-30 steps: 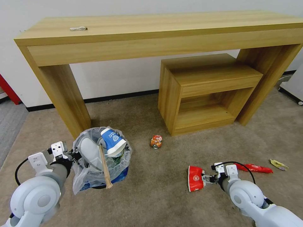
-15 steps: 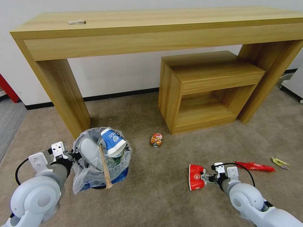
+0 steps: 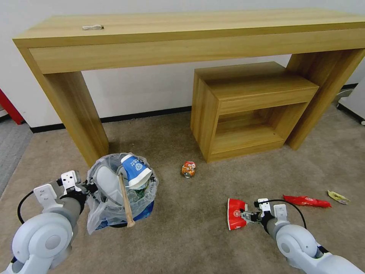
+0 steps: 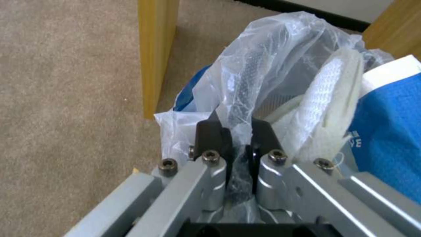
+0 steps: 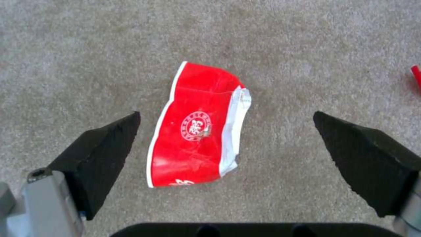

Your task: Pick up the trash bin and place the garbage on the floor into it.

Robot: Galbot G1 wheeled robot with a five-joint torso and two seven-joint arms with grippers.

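My right gripper [image 5: 226, 144] hangs spread wide over the flattened red paper cup [image 5: 197, 131] on the carpet [image 3: 190, 236] — not touching it. My left gripper [image 4: 232, 138] is clamped on the bagged rim of the trash bin [image 3: 121, 190], stuffed with a white slippers [image 3: 106, 182], blue cup [image 3: 135, 169] and wooden stick [image 3: 125, 201]; farther off lie a crushed can [image 3: 188, 169] and red wrapper [image 3: 306, 201].

Open carpet [image 3: 197, 224] lies between the bin [image 3: 121, 190] and the red cup [image 3: 235, 214], with only a crushed can [image 3: 188, 169] near it. A stick [image 3: 125, 199] and blue cup [image 3: 135, 171] crowd the bin's mouth. The right gripper [image 5: 226, 149] is spread wide, bare carpet flanking the red cup. Table leg [image 3: 78, 114] stands close behind the bin.
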